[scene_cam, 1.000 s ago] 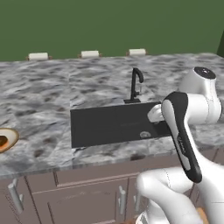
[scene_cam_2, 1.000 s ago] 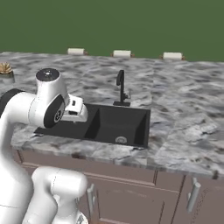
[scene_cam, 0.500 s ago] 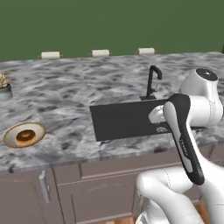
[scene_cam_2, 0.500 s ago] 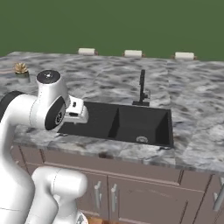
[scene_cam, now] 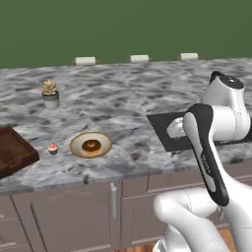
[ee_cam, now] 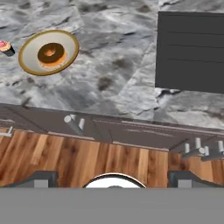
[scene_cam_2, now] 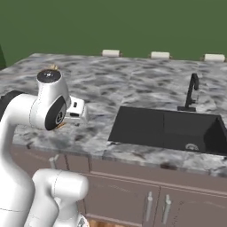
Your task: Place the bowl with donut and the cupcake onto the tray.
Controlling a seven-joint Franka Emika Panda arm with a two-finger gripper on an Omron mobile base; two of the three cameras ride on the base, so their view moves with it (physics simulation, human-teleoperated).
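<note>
The gripper [ee_cam: 113, 178] has its jaws spread wide and holds nothing; it hangs out past the desk's [scene_cam: 128, 98] front edge, over the wooden floor [ee_cam: 87, 159], well apart from the bowl [scene_cam: 90, 144]. The bowl sits near that front edge with the donut [scene_cam: 91, 145] lying in its middle. Just beside the bowl, on the side away from the sink [scene_cam: 170, 129], stands the cupcake [scene_cam: 52, 148], apart from the rim. Beyond the cupcake lies the tray [scene_cam: 15, 155], partly cut off at the picture's edge. Behind the bowl, toward the wall, a small potted plant [scene_cam: 49, 93] stands well clear. From here I'd worry about the bowl: it is shallow and plate-like, so a pinch on the rim could tip it and let the donut slide out. The cupcake is tiny and close by, so a careless approach to the bowl might knock it over, or nudge it off the desk's edge.
</note>
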